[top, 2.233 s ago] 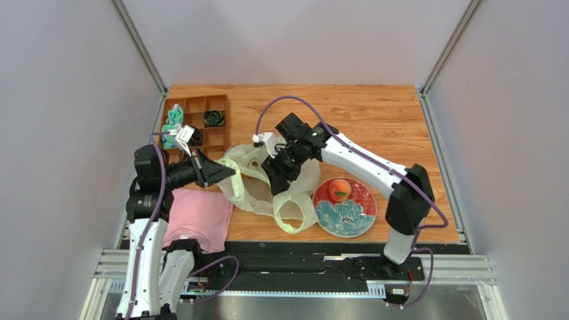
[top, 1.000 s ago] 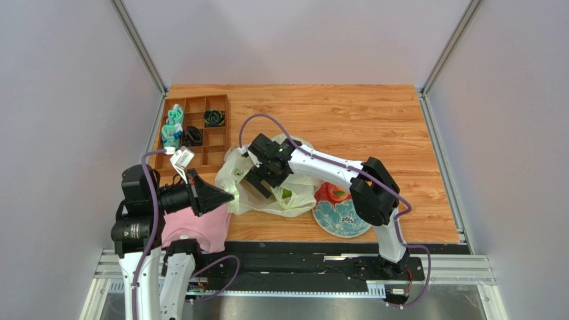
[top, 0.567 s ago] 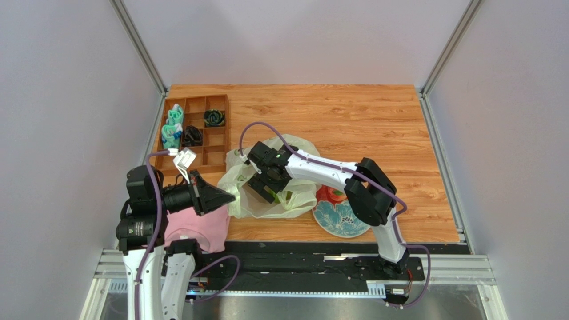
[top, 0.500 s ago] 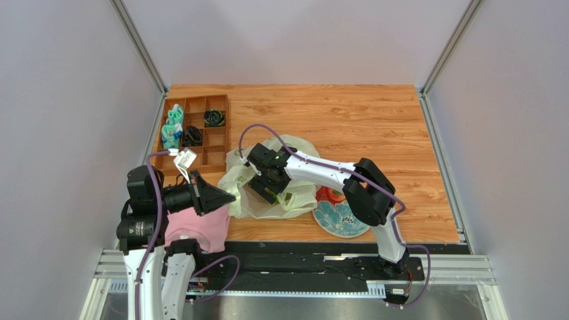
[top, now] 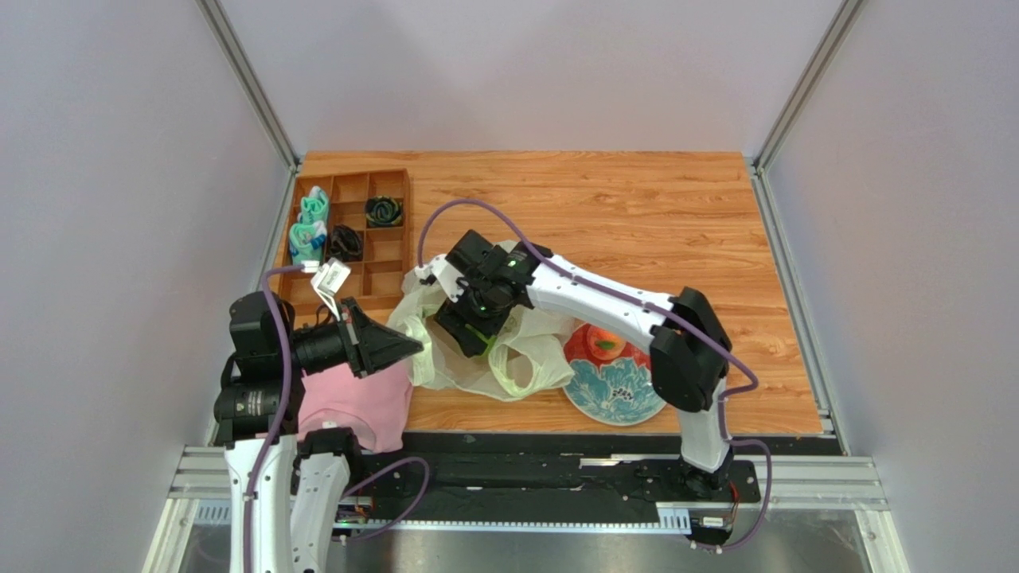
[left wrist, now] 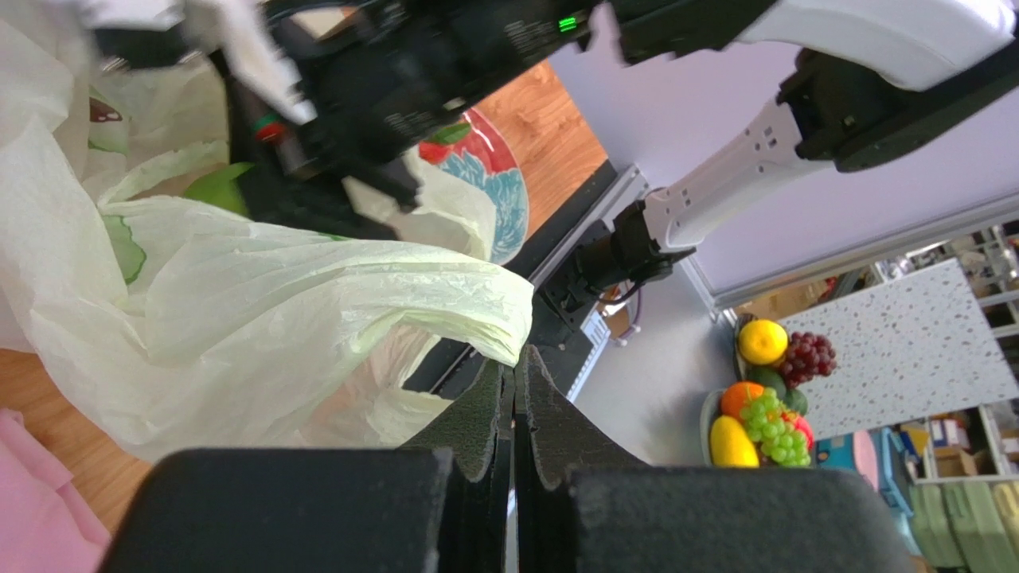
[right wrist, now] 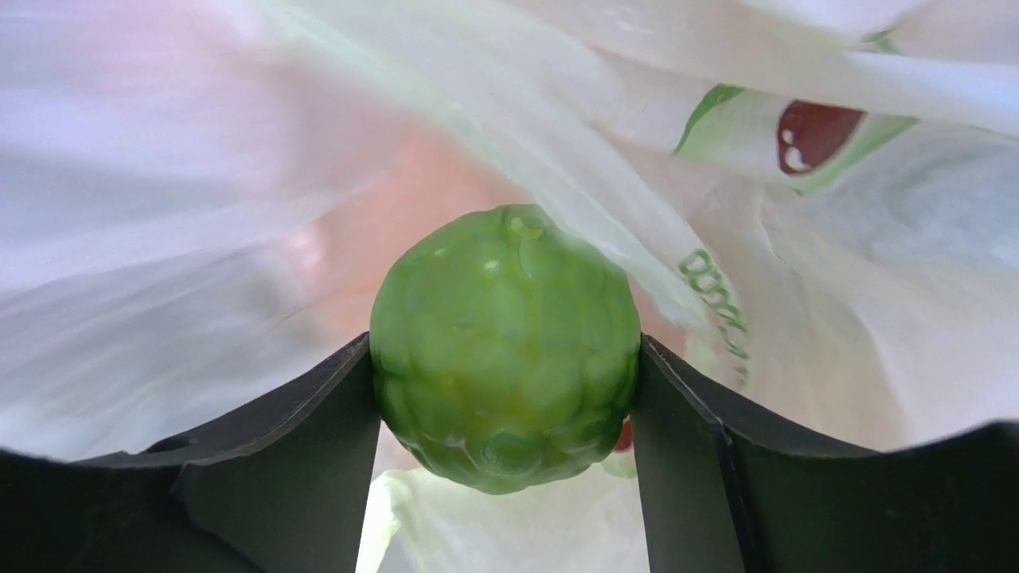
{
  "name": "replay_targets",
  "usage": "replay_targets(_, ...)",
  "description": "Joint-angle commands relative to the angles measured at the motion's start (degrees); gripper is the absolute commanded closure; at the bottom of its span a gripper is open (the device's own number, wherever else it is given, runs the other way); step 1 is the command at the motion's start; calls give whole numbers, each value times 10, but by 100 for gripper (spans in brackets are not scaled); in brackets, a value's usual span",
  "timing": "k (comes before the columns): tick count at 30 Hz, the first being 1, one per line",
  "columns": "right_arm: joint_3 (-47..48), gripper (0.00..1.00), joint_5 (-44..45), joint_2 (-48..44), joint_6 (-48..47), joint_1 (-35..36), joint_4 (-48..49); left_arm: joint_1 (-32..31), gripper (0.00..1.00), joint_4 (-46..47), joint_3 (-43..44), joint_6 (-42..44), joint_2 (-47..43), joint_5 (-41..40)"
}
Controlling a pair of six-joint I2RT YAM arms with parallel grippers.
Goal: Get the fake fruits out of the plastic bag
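The plastic bag point(top: 526, 358), pale and printed with avocados, lies crumpled at the table's middle. My left gripper point(top: 404, 346) is shut on its near edge point(left wrist: 508, 328) and holds the mouth up. My right gripper point(top: 467, 328) reaches down into the bag. In the right wrist view its fingers point(right wrist: 347, 406) press both sides of a bumpy green ball point(right wrist: 502, 310), with bag film all around. A peach point(top: 605, 343) rests on the flower-patterned plate point(top: 622, 394) to the right of the bag. Any other fake fruits on the table are hidden.
A wooden compartment tray point(top: 401, 227) with small rolled items stands at the back left. A pink cloth point(top: 353, 400) lies under my left arm near the front edge. The plate point(left wrist: 502, 203) sits close beside the bag.
My right gripper, open inside the bag a second ago, has closed its jaws around the green ball. The left gripper keeps its hold on the bag.
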Motion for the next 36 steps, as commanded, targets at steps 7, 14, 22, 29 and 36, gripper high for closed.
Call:
replay_targets(7, -14, 53, -176, -151, -17, -60, -47, 3, 100, 74, 8, -31, 37, -29)
replay_targets(14, -54, 60, -105, -286, -34, -148, -107, 3, 100, 103, 20, -35, 71, -38)
replay_targets(22, -340, 64, 219, -452, -168, -312, -78, 3, 100, 117, 37, -46, 100, -38)
replay_targets(29, -495, 64, 198, -535, -271, -329, 3, 3, 100, 125, 38, -46, 118, -40)
replay_targets(36, -523, 58, 174, -500, -274, -329, 74, 3, 100, 123, 29, -44, 117, -42)
